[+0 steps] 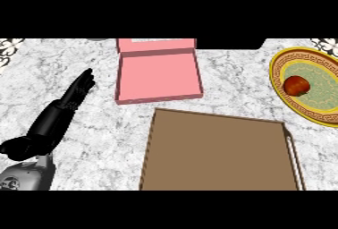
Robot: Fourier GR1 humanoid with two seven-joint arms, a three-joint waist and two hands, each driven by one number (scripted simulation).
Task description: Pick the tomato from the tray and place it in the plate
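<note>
Head view: marble counter (99, 138) bears tray (218, 154).

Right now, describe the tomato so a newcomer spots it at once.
Start at the brown tray mid-counter, then look up and right to the gold-rimmed plate at the view's right edge. The tomato lies on it, left of centre: the only round red thing; the pink box is open.

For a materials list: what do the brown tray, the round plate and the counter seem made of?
The brown rectangular tray looks like matte wood or fibreboard: flat, even brown, no shine. The round yellow-green plate seems glazed ceramic, given its printed border. The white counter looks like veined marble.
</note>
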